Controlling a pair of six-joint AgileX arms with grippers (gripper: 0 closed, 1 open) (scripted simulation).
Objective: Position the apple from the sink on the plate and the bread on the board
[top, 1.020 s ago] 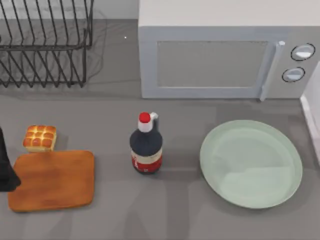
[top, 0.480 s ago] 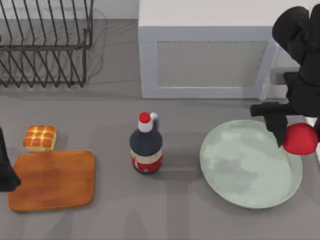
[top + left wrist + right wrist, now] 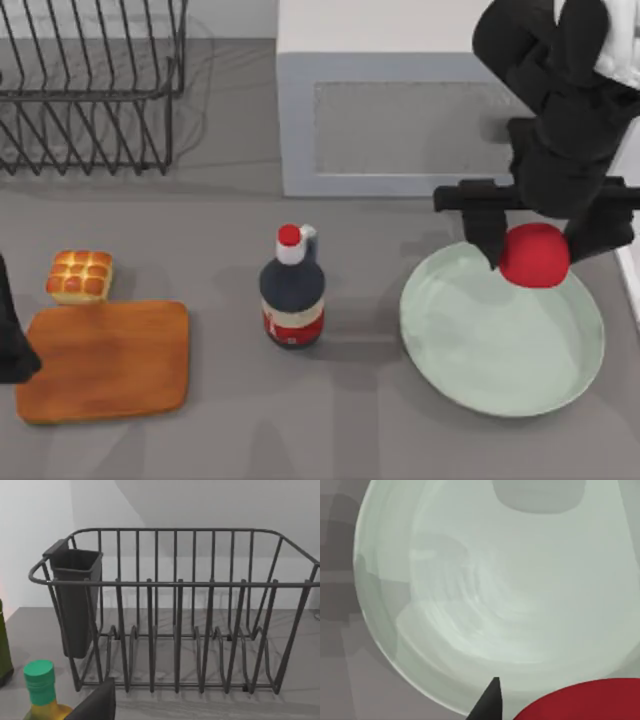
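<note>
Since half a second ago the right gripper point(image 3: 536, 240) has carried the apple point(image 3: 534, 255) leftward from the plate's right edge to above the far part of the plate point(image 3: 470, 350), fingers clamped on it; bread point(image 3: 79, 276) unmoved, just behind the board point(image 3: 105, 360). The right arm hides much of the microwave point(image 3: 400, 120). Left gripper point(image 3: 12, 345) is cut off at the table's left edge, so its finger state cannot be told.
</note>
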